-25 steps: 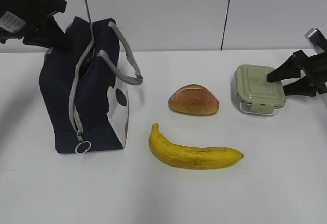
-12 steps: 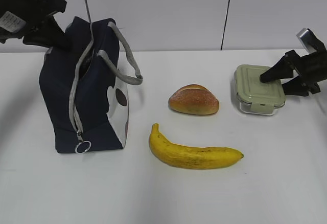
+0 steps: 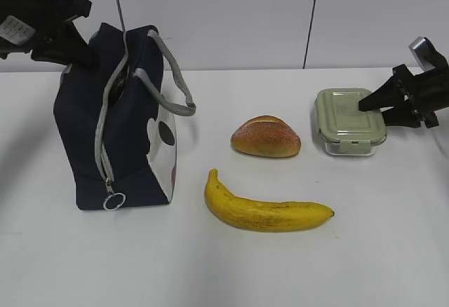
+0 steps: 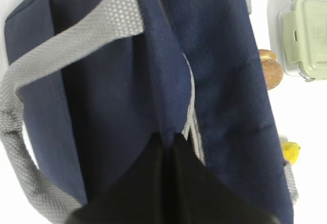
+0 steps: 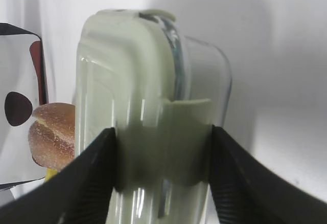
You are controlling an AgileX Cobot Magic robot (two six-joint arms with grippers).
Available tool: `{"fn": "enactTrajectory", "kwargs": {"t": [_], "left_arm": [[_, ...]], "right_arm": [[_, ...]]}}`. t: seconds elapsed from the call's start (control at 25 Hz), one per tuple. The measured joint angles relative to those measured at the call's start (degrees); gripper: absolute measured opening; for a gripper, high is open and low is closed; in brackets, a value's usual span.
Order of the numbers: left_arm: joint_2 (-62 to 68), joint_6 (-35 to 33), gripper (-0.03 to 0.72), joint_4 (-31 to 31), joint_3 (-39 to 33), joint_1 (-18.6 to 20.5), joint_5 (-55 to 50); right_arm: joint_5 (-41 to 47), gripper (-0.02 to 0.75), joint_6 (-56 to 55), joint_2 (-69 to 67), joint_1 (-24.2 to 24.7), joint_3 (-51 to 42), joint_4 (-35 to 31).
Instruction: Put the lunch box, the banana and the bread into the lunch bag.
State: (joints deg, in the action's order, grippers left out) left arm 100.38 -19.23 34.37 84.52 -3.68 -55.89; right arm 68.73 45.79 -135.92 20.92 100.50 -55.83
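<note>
While the left gripper (image 3: 77, 46) sits at the far left of the exterior view, high against the rear upper corner of the lunch bag (image 3: 116, 132), its left wrist view shows two dark fingers (image 4: 138, 183) pressed close together on a fold of navy fabric beside the grey zipper (image 4: 190, 124), so it appears to pinch the bag's top edge. That bag stands upright on the white table (image 3: 224, 265), its zipper parted along the near face with the ring pull (image 3: 114, 201) low at the bottom, a grey strap handle (image 3: 175, 86) arching to the right, and a white side panel with dark spots facing the food. Well apart to the right of the bag, the bread (image 3: 266, 137) lies near the table's middle, and the banana (image 3: 265, 209) lies just in front of it, its length running left to right. Further right, the lunch box (image 3: 349, 121) rests on the table with its sage-green lid on. At the far right, the right gripper (image 3: 372, 105) reaches in from the edge, and the right wrist view shows its black fingers (image 5: 92, 175) closed on the box's right edge, one on top of the lid and the other low against the side.
</note>
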Motion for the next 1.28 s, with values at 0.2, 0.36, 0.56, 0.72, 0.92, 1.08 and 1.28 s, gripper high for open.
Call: {"fn": "enactTrajectory", "kwargs": {"t": [0.2,0.36,0.56,0.72,0.92,1.08,1.28], "left_arm": [[0.00,0.00,-0.002,0.00,0.00,0.00,0.04],[0.00,0.00,-0.002,0.00,0.00,0.00,0.10],[0.00,0.00,-0.002,0.00,0.00,0.00,0.11],[0.00,0.00,-0.002,0.00,0.00,0.00,0.11],[0.00,0.00,-0.002,0.00,0.00,0.00,0.12],[0.00,0.00,-0.002,0.00,0.00,0.00,0.17],[0.00,0.00,-0.002,0.00,0.00,0.00,0.17]], "right_arm": [[0.00,0.396,-0.11,0.11,0.00,0.00,-0.23],[-0.11,0.396,-0.19,0.44,0.00,0.00,-0.12],[-0.22,0.396,-0.33,0.65,0.00,0.00,0.20],[-0.33,0.395,-0.64,0.78,0.00,0.00,0.20],[-1.18,0.386,-0.74,1.50,0.00,0.00,0.71],[-1.31,0.386,-0.87,1.62,0.00,0.00,0.71],[-1.44,0.385,-1.80,2.56,-0.26,0.00,0.80]]}}
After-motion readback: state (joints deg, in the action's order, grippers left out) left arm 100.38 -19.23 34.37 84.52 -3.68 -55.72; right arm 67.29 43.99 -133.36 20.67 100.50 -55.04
